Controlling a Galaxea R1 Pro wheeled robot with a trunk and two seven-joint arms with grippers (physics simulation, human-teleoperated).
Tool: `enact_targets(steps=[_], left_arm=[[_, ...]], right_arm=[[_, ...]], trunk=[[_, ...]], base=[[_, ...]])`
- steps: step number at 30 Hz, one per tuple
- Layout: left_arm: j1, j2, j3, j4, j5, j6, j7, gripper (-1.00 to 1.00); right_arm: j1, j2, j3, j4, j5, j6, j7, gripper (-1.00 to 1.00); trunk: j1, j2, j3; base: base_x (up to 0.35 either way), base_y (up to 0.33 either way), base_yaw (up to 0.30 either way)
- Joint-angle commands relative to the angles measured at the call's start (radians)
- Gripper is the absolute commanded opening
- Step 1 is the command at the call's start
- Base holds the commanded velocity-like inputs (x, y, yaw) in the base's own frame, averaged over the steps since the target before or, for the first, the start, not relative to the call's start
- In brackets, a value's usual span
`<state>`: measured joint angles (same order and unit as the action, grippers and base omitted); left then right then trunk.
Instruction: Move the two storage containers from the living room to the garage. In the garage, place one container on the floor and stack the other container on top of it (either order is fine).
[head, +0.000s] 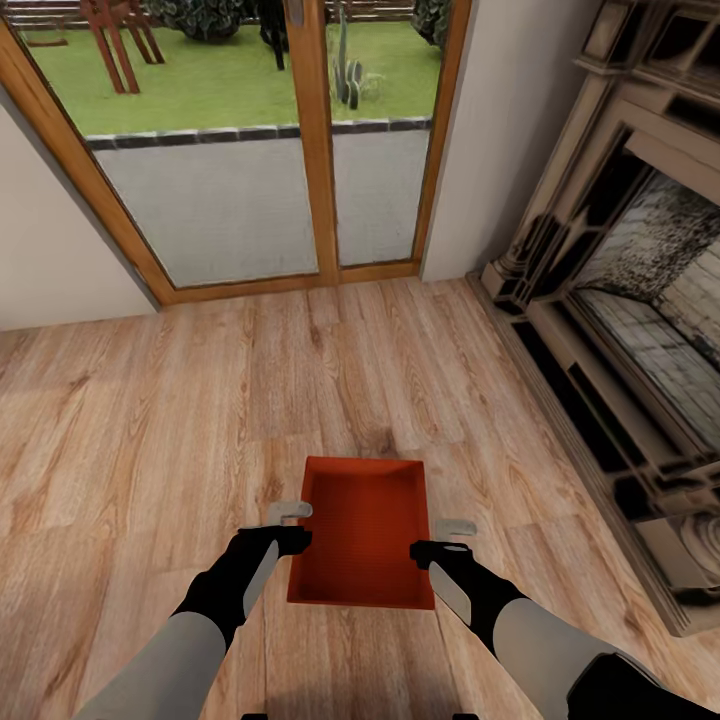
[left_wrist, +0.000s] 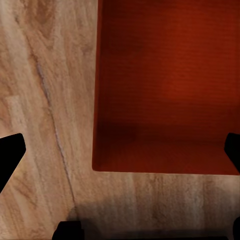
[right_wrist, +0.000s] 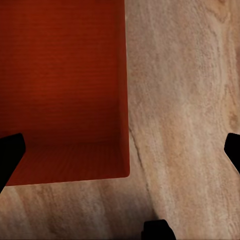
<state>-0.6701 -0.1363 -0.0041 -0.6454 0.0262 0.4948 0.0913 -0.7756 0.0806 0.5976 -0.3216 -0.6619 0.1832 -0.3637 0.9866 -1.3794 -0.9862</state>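
At the bottom of the head view we see both our arms reaching forward and down, one on each side of a single red-orange storage container (head: 365, 530) that lies on the light wood-plank floor (head: 150, 420) in the lower centre of the frame. The left gripper (head: 288, 527) hangs just beside the container's left wall, and the right gripper (head: 447, 538) hangs just beside its right wall. From the head view we cannot tell whether either one touches the plastic.

In the left wrist view the fingertips (left_wrist: 11, 152) sit at opposite edges of the frame, so that gripper is spread wide with nothing between its jaws but a corner of the container (left_wrist: 165, 100) and bare floor. The right wrist view shows the same: fingertips (right_wrist: 10, 155) far apart, jaws wide, holding nothing, with the container (right_wrist: 62, 90) beneath.

Farther off, the brick fireplace (head: 630, 330) fills the right of the head view, and the wood-framed glass garden doors (head: 310, 150) stand across the top, lawn beyond them.
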Motion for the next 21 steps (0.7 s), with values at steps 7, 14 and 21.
enact_targets(steps=[7, 14, 21], left_arm=[[0.0, 0.0, 0.0, 0.0, 0.007, 0.007, 0.004, 1.0], [0.0, 0.0, 0.0, 0.0, 0.008, 0.007, 0.004, 1.0], [0.0, 0.0, -0.001, 0.0, 0.004, 0.006, 0.004, 1.0]], right_arm=[[-0.001, -0.001, 0.008, -0.002, -0.005, 0.004, -0.007, 1.0], [-0.001, -0.001, 0.008, -0.003, -0.005, 0.004, -0.009, 1.0], [-0.001, -0.001, 0.008, -0.004, 0.037, 0.0, -0.016, 1.0]], trunk=[[0.027, -0.05, -0.023], [0.054, -0.099, -0.045], [0.081, -0.148, -0.066]], base=[[0.0, 0.0, 0.0], [0.0, 0.0, 0.0], [0.0, 0.0, 0.0]])
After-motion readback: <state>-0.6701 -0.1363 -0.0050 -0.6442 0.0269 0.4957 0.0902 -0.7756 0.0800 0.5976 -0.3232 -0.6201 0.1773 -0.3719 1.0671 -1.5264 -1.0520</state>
